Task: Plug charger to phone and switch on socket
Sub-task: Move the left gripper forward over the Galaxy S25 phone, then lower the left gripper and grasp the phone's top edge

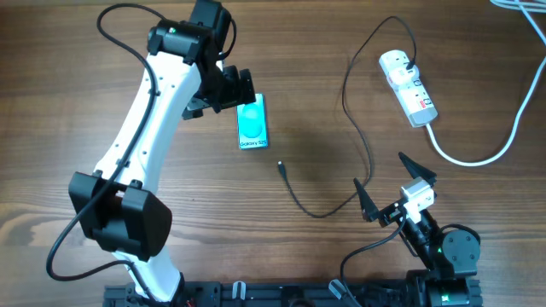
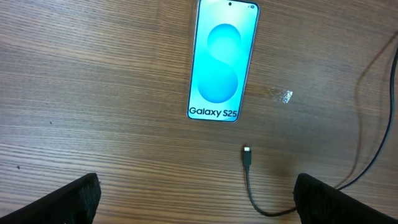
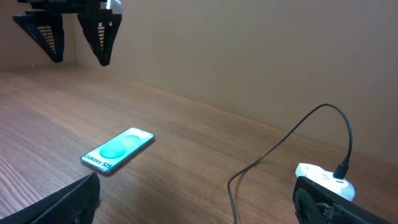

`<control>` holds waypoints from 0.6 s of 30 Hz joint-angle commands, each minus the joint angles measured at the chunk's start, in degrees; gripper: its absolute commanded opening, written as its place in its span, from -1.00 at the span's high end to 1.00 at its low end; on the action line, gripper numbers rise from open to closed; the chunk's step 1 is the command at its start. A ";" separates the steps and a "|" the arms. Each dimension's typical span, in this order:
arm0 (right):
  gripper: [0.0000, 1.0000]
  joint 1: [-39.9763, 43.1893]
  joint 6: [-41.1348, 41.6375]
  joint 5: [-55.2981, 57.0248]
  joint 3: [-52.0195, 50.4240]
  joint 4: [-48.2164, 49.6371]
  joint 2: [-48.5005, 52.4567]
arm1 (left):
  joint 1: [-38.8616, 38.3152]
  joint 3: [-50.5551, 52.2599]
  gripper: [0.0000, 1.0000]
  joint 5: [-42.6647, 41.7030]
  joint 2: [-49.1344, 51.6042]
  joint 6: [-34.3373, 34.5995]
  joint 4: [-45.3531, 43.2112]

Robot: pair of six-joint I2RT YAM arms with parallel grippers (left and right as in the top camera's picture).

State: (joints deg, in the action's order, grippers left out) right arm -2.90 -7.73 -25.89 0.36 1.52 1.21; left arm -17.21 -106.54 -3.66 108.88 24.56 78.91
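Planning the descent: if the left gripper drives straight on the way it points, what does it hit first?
Probably bare table just short of the phone. The left gripper hangs open above it, but depth is unclear.

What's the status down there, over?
Left gripper, right gripper open, empty. Charger plug loose beside phone, not connected. Socket untouched. Nothing blocking.

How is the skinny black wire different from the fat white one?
The charger is thin and black; the white cord is thick and white. The charger ends in a small loose plug lying near the phone; the white cord runs out of the picture on the right. The charger wiggles in several bends; the white cord makes one wide curve. Both join the socket.
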 commanded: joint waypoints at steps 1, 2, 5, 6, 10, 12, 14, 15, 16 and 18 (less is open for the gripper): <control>-1.00 0.22 0.24 -0.09 -0.07 0.31 -0.31 | -1.95 -0.26 -1.00 0.76 1.22 0.42 -0.39; -0.99 0.22 0.24 -0.09 -0.07 0.31 -0.31 | -2.25 -0.26 -1.00 0.76 1.51 0.52 -0.66; -1.00 0.22 0.24 -0.09 -0.07 0.31 -0.28 | -3.17 -0.26 -1.00 0.85 3.30 1.64 -1.66; -0.99 0.22 0.24 -0.09 -0.07 0.31 -0.31 | -3.30 -0.26 -1.00 1.16 4.11 1.64 -1.90; -0.99 0.22 0.24 -0.09 -0.07 0.31 -0.31 | -3.30 -0.26 -1.00 1.20 7.32 1.66 -2.49; -0.99 0.22 0.24 -0.09 -0.07 0.31 -0.31 | -3.30 -0.26 -1.00 1.20 8.70 1.66 -2.97; -0.99 0.22 0.24 -0.09 -0.07 0.31 -0.31 | -3.30 -0.24 -1.00 1.20 10.05 1.66 -3.58; -0.99 0.22 0.24 -0.09 -0.07 0.31 -0.31 | -3.30 -0.22 -1.00 1.20 10.62 1.66 -4.02; -0.99 0.22 0.24 -0.09 -0.07 0.31 -0.31 | -3.30 -0.22 -1.00 1.20 11.41 1.66 -4.72; -0.99 0.22 0.24 -0.09 -0.07 0.31 -0.31 | -3.30 -0.22 -1.00 1.20 12.72 1.68 -5.95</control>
State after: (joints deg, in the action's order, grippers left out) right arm -2.90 -7.73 -25.89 0.36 1.50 1.21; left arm -20.47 -106.52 -3.22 118.93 25.28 74.46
